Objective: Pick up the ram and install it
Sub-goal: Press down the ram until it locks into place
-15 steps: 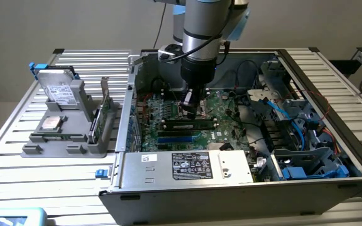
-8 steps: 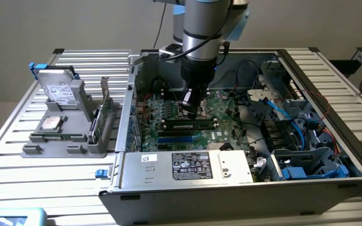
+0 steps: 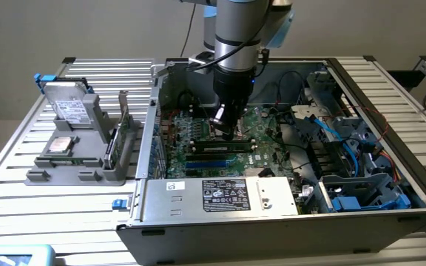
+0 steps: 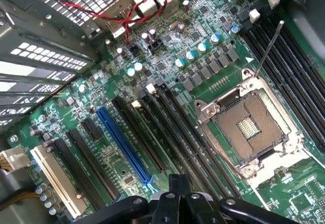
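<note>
The gripper [image 3: 226,132] has its fingers clenched fully together, and nothing green or board-like can be made out between them; it hangs low inside the open computer case [image 3: 420,188], tip close over the motherboard [image 3: 272,124] just above the bank of memory slots. The ram [image 3: 222,148] lies along one of those slots, level and parallel to the empty black and blue slots [image 3: 213,160] beside it toward the case's front wall, which suggests it is already seated rather than carried (whether its end latches have caught is too small to tell). From the wrist view the gripper [image 4: 177,196] looks down on long dark slots, a blue expansion slot [image 4: 124,145] and the open processor socket [image 4: 251,127] with its lever raised. On the bench's slatted top, close beside the case toward the exterior view's left, a grey parts holder [image 3: 72,160] keeps a drive, a square silver chip and upright cards in separate places, ready to hand.
</note>
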Robot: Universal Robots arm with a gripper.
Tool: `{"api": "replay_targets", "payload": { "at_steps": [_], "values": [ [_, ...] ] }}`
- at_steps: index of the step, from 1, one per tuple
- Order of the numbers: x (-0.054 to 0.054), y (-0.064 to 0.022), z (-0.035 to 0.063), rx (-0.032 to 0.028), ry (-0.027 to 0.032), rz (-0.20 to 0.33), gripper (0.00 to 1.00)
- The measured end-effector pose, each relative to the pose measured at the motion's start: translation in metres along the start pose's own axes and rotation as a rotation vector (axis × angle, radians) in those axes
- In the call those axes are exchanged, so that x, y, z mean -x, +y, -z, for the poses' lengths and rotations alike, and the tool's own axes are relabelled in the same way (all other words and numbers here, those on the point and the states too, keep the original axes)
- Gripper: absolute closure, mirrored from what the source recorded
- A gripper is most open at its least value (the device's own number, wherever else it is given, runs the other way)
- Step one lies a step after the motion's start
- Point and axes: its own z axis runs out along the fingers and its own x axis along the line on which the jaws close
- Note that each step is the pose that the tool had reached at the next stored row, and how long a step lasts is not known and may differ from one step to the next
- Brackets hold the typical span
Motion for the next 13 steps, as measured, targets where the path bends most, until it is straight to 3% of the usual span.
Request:
{"api": "replay_targets", "payload": {
  "at_steps": [13],
  "values": [
    [0.0, 0.0, 0.0, -0.0053, -0.0019, -0.14, 0.89]
  ]
}}
